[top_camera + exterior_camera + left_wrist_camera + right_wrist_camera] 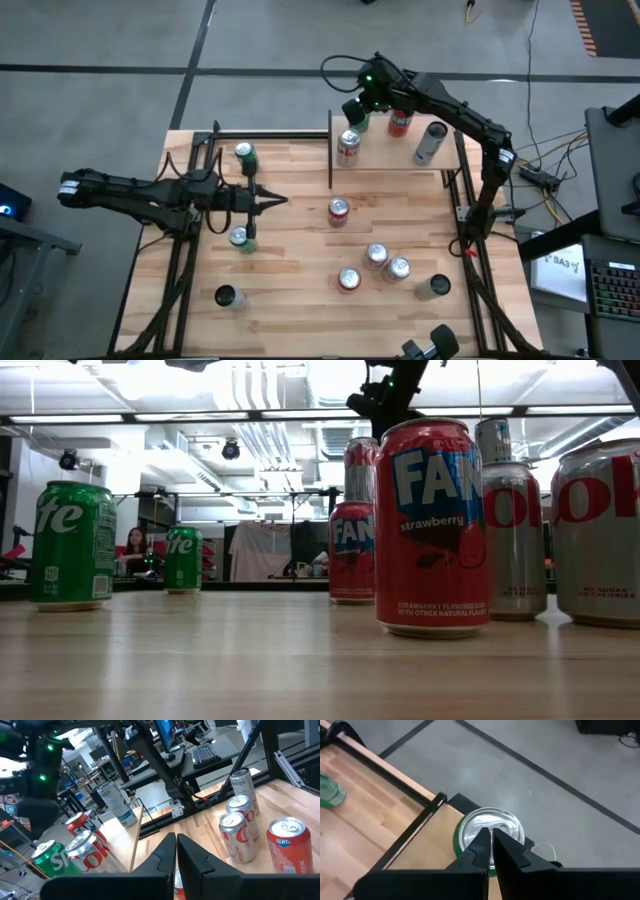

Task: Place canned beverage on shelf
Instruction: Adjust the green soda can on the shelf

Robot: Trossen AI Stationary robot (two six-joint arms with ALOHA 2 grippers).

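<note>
The shelf [385, 155] is a light wooden board with black posts at the table's far right. A green canned beverage [357, 121] stands upright at the shelf's far left corner; the right wrist view shows its silver top [470, 827] from above. My right gripper [358, 108] is shut and slants down over that can; the low view shows it [385, 405] clear above the shelf's cans. My left gripper [275, 201] is shut and holds nothing. It hovers level over the table's left middle, pointing toward the right edge [176, 840].
On the shelf also stand a silver-red can [348, 146] and a red can [400, 122], and a tall silver can [430, 142] stands upright. On the tabletop stand a red can [338, 210], several cans near the front right [385, 262], and green cans [244, 153] at the left.
</note>
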